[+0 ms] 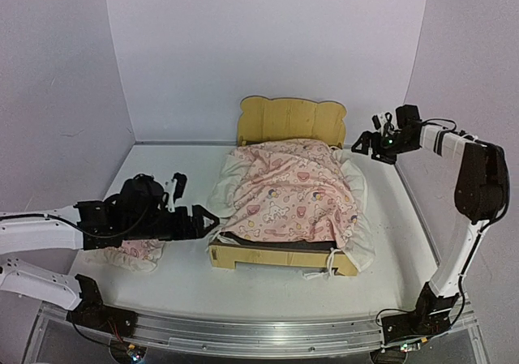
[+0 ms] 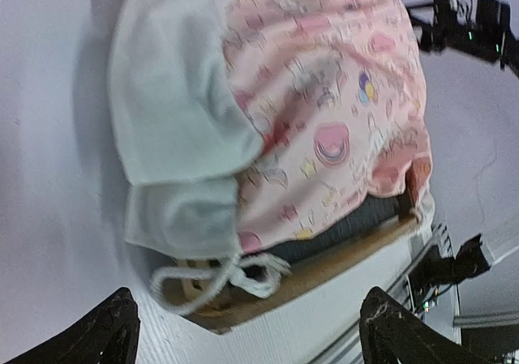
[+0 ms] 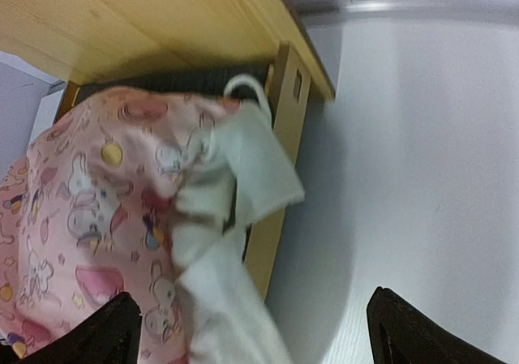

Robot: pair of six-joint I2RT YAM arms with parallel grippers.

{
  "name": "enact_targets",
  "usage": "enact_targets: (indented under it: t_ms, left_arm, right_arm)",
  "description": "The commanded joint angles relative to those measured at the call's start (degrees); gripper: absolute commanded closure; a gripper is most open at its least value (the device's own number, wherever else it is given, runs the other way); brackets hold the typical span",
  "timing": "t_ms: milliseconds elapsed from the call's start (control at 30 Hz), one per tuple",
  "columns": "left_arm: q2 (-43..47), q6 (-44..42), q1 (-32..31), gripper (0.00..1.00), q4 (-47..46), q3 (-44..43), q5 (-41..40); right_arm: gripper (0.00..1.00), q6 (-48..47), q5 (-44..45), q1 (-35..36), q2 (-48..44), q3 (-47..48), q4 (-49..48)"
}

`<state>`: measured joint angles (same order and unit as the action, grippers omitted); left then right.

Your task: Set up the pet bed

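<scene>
The left arm (image 1: 36,228) and right arm (image 1: 478,177) have white link shells and black joint housings. Thin black cables loop along them, and a green light (image 1: 389,143) glows at the right wrist. The left tool (image 2: 251,331) and right tool (image 3: 251,323) have matte black, wedge-shaped fingers (image 2: 105,336).

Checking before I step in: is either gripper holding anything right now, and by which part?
Nothing is held: the left gripper and right gripper both stand open and empty.

pink ruffled blanket (image 1: 292,190), small pink pillow (image 1: 136,254) apart on white table (image 1: 259,291)
</scene>
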<state>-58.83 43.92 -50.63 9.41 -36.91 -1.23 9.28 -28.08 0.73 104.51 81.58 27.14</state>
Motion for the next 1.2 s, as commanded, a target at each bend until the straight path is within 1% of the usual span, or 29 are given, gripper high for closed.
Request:
enact_targets:
  t_ms: [0, 100, 133, 200, 267, 300, 367, 433, 500, 533, 600, 633, 700, 767, 800, 833, 867, 900, 933, 967, 1000, 1033, 1100, 1133, 1167]
  left_arm:
    - [-4.16, 4.13, -9.49, 0.06, -5.53, -1.28, -5.35]
    - [-6.67, 4.25, -13.86, 0.06, -4.11, -3.61, -5.97]
    - [-7.29, 4.17, -15.23, 0.06, -2.89, -4.78, -6.19]
    - [-8.31, 4.84, -18.14, 0.06, -0.27, -6.57, -7.64]
    - [-9.41, 5.70, -19.83, 0.06, 0.24, -7.18, -7.05]
    - [-10.28, 6.28, -20.33, 0.07, 0.26, -7.55, -6.63]
    - [-12.57, 6.10, -21.51, 0.10, 0.25, -10.09, -7.24]
    - [-15.76, 3.94, -22.65, 0.11, 0.26, -13.79, -8.07]
    - [-19.35, 2.11, -22.84, 0.12, 0.79, -17.06, -8.21]
    - [-20.99, 1.43, -22.84, 0.13, 1.43, -18.64, -8.33]
    - [-23.73, 0.92, -22.84, 0.13, 2.18, -20.75, -8.17]
    - [-24.81, 0.83, -22.79, 0.14, 2.34, -21.57, -7.77]
    - [-27.19, 0.25, -22.57, 0.16, 2.75, -22.91, -6.77]
    - [-29.90, -0.87, -22.51, 0.18, 4.15, -24.88, -5.93]
    - [-31.32, -1.62, -22.53, 0.20, 4.99, -26.13, -5.41]
    - [-33.07, -2.08, -22.53, 0.24, 6.11, -27.08, -4.99]
    - [-33.94, -2.09, -22.60, 0.28, 6.92, -27.65, -4.99]
    - [-34.32, -1.94, -22.67, 0.30, 7.04, -27.58, -4.88]
    - [-34.48, -1.86, -22.67, 0.32, 7.05, -27.23, -4.70]
    - [-34.49, -1.76, -22.70, 0.32, 7.09, -26.93, -4.61]
    - [-34.40, -1.45, -22.66, 0.33, 7.07, -26.46, -4.97]
    - [-34.29, -1.05, -22.67, 0.36, 7.13, -26.03, -5.60]
    - [-33.36, 0.80, -22.67, 0.40, 8.37, -24.93, -8.98]
    - [-32.55, 1.57, -22.59, 0.40, 9.15, -24.16, -10.61]
    - [-31.55, 2.05, -22.56, 0.37, 10.38, -23.95, -13.01]
  right_arm:
    - [0.02, -14.60, 1.79, 0.23, 7.64, 12.83, -5.42]
    - [0.02, -19.68, -4.33, 0.23, 15.34, 24.09, -7.52]
    - [0.02, -20.54, -4.92, 0.22, 17.73, 28.06, -7.58]
    - [0.02, -22.91, -5.82, 0.08, 21.54, 33.72, -10.79]
    - [0.02, -25.93, -10.94, 0.06, 26.22, 39.18, -13.87]
    - [0.02, -26.47, -14.88, 0.06, 28.90, 42.56, -14.25]
    - [0.05, -25.75, -20.29, 0.06, 33.32, 48.23, -16.90]
    - [0.06, -23.46, -23.48, 0.18, 36.13, 49.62, -22.99]
    - [0.17, -19.86, -26.44, 0.23, 38.62, 50.30, -29.83]
    - [0.21, -17.78, -27.57, 0.27, 40.18, 51.80, -31.60]
    - [0.23, -14.88, -31.02, 0.56, 43.02, 54.69, -32.01]
    - [0.27, -13.82, -32.36, 0.77, 43.23, 54.73, -32.58]
    - [0.39, -11.90, -33.78, 1.25, 42.74, 53.19, -34.87]
    - [0.57, -11.63, -34.51, 1.69, 41.00, 50.87, -35.75]
    - [0.69, -11.54, -34.37, 1.72, 39.52, 48.76, -36.22]
    - [0.74, -11.06, -33.35, 1.73, 37.89, 46.35, -36.94]
    - [0.75, -10.96, -32.02, 1.75, 36.22, 43.74, -37.39]
    - [0.79, -10.95, -31.03, 1.73, 34.38, 41.44, -37.56]
    - [0.89, -11.10, -29.56, 1.66, 32.59, 38.66, -37.67]
    - [0.96, -11.21, -27.25, 1.64, 30.38, 35.69, -37.75]
    - [1.00, -11.65, -25.09, 1.67, 28.22, 32.94, -37.84]
    - [1.00, -11.81, -23.07, 1.66, 26.09, 29.84, -37.98]
    - [1.00, -12.13, -15.88, 1.64, 21.48, 23.54, -38.54]
    - [1.00, -12.85, -12.82, 1.66, 18.94, 20.30, -38.76]
    - [1.00, -13.39, -8.89, 1.70, 16.46, 17.01, -38.86]
